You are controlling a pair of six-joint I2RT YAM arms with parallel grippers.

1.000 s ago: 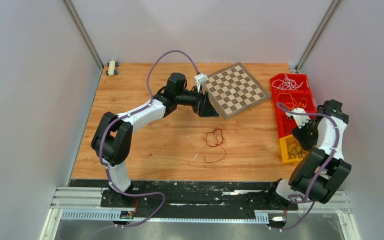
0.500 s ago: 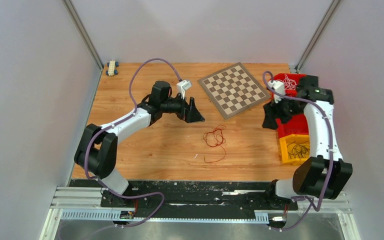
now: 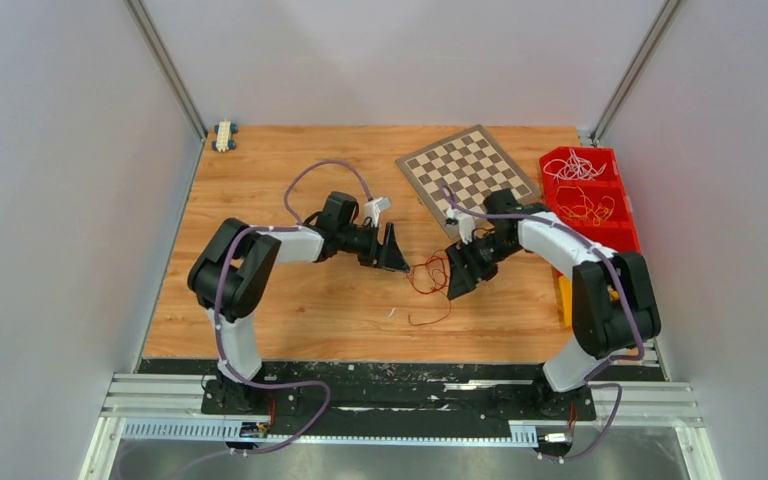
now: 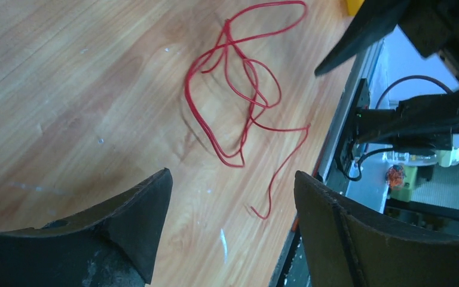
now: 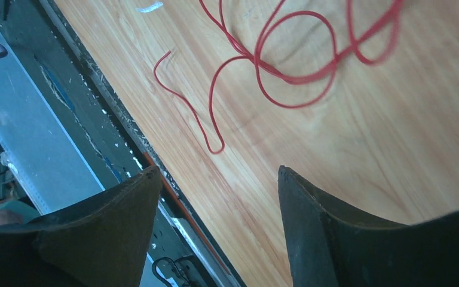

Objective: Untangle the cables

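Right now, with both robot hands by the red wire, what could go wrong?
The left gripper and right gripper sit close on opposite sides of the red cable, so they might bump. The cable is thin, flat on the table and loops over itself; a grab could miss it or pinch several loops and tighten them.

This is looking like a robotics lab test cell: grey panels are enclosing a wooden table, and robot arms are sitting bolted to a metal rail.
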